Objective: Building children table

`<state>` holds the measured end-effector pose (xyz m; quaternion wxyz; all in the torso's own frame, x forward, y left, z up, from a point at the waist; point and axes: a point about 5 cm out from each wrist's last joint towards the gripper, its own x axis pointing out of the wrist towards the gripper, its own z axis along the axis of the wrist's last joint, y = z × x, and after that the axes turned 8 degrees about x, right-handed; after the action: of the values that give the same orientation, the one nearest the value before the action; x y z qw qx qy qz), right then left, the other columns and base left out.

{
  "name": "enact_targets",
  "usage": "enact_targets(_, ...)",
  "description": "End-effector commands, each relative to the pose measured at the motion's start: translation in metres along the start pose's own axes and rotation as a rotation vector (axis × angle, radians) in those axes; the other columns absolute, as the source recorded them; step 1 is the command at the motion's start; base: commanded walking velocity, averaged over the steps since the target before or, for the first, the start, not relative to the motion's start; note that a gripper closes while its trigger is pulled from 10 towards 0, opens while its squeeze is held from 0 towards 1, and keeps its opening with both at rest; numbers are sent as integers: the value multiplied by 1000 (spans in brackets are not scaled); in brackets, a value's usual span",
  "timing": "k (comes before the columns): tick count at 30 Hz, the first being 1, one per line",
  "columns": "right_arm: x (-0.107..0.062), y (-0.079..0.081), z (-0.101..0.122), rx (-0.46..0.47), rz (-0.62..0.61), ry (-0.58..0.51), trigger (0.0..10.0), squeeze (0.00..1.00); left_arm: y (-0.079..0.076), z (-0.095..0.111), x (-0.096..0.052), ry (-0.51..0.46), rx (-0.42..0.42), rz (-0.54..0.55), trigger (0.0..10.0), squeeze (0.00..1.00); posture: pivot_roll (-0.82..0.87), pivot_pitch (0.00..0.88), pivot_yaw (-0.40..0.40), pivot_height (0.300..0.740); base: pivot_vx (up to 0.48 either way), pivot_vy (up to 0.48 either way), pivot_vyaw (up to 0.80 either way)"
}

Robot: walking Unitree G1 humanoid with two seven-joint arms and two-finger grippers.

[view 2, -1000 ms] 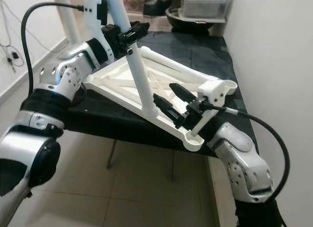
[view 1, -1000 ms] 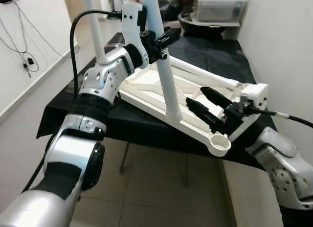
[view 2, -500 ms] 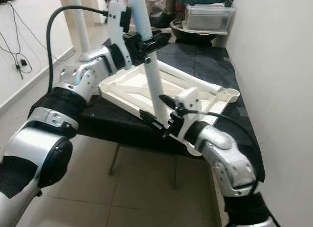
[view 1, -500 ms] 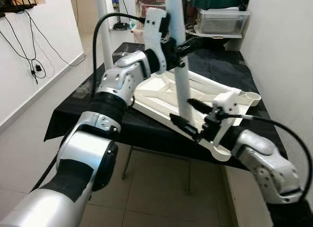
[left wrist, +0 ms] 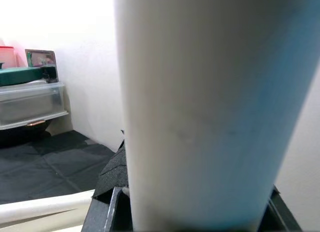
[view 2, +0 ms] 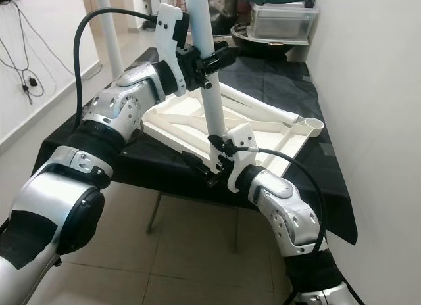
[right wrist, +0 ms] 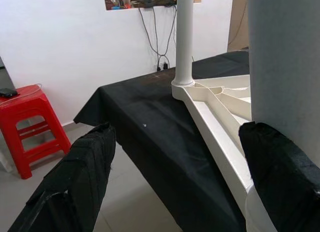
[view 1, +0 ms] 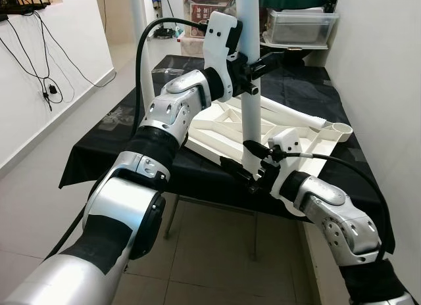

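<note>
I am looking down at a counter [view 1: 99, 154] draped in black cloth, set along a white wall. On it lies the white plastic underside of the children's table, the table frame [view 1: 227, 124], ribbed side up and reaching to the counter's front edge.

A white table leg [view 1: 248, 75] is held upright in the air by my left tool, not yet in a socket. A second leg [view 1: 137, 29] stands at the far left corner.

My left tool [view 1: 253, 65] is closed around the near leg about halfway up, its black fingers on either side of the tube. In the left wrist view the leg sits right between them.

My right tool [view 1: 245, 162] is down at the foot of the same leg. Its fingers [right wrist: 75, 184] are spread wide, one close beside the leg [right wrist: 285, 62], the other well off toward the floor, holding nothing.

My judgement: the step in hand is seating this leg. To do it well, I would keep the left tool holding the tube vertical, bring the right tool's open fingers square around the base before closing, then bring the foot to its socket and press straight down along the leg. Any sideways lean could jam the joint or slide the frame off the counter's edge.

Storage boxes [view 1: 299, 22] sit at the counter's far end.
</note>
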<state>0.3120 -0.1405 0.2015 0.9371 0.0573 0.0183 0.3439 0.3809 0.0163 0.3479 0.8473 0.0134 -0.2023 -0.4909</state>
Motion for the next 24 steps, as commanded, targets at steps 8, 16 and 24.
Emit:
enact_targets(8,-16,-13,15,-27,-10,-32,10000,0,-4,-8,1,45,26,-42,10000,0,96,0,-23,740,0,0,0)
enact_targets(16,-31,-14,13,-41,44,15,10000,0,2,-12,-6,69,91,-33,10000,0,96,0,-25,740,0,0,0)
enact_targets(24,-36,-19,16,-51,23,10,10000,0,5,-15,-10,77,119,-17,10000,0,97,0,-25,740,0,0,0)
